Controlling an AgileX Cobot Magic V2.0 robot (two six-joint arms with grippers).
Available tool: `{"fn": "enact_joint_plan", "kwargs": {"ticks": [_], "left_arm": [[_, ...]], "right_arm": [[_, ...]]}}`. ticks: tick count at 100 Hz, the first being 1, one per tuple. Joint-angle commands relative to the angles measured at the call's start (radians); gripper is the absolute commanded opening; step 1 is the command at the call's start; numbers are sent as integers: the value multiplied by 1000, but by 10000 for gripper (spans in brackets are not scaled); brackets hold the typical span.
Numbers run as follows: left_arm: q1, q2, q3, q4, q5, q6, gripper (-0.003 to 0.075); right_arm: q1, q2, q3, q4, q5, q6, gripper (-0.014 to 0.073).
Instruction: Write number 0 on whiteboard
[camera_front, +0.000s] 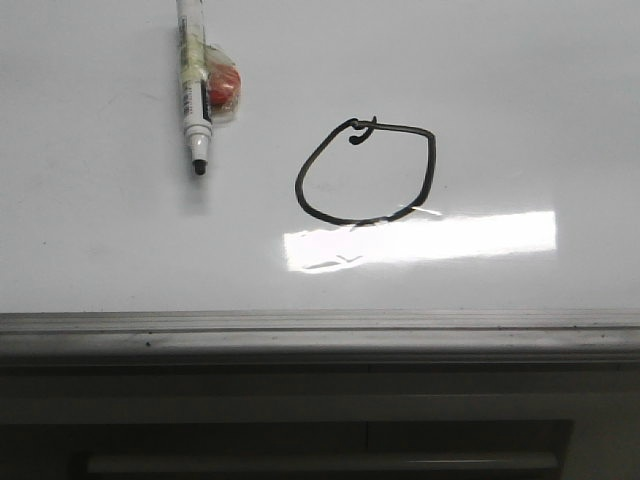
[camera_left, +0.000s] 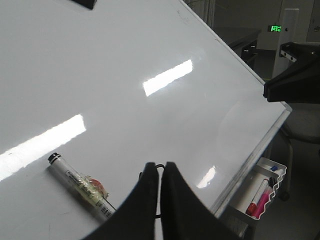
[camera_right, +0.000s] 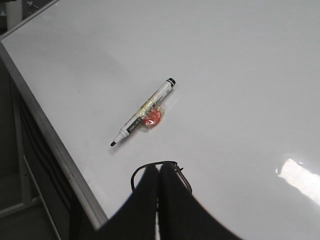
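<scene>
The number 0 (camera_front: 299, 184) is a thin black lopsided loop with a small hook at its top, drawn mid-board on the whiteboard (camera_front: 100, 240). A black-tipped marker pen (camera_front: 193, 85) with a red lump taped to it lies on the board, left of and beyond the loop. Neither gripper shows in the front view. My left gripper (camera_left: 160, 169) is shut and empty above the board; a bit of the 0 (camera_left: 160, 165) peeks between its tips, and the marker (camera_left: 80, 186) lies beside it. My right gripper (camera_right: 159, 169) is shut and empty over the 0 (camera_right: 133, 177); the marker (camera_right: 145, 115) lies beyond it.
A grey metal edge strip (camera_front: 320, 325) runs along the board's near side. A bright rectangular light reflection (camera_front: 420, 240) lies just below the loop. In the left wrist view, a white tray with coloured markers (camera_left: 262, 192) hangs off the board's edge, and the other arm (camera_left: 295, 80) shows dark.
</scene>
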Motion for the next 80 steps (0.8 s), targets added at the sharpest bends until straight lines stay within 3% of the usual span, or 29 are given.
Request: {"fn": "enact_joint_plan", "kwargs": {"ticks": [1, 60, 68, 80], "left_arm": [[3, 5, -29, -10, -53, -1, -20], [3, 4, -25, 9, -49, -1, -20], [12, -26, 13, 117, -116, -2, -20], [82, -105, 181, 262, -362, -13, -20]], "right_arm": [[-7, 3, -23, -39, -56, 11, -69], [-7, 3, -23, -39, -56, 11, -69], [-7, 3, -23, -39, -56, 11, -69], [-7, 3, -23, -39, -56, 11, -69]]}}
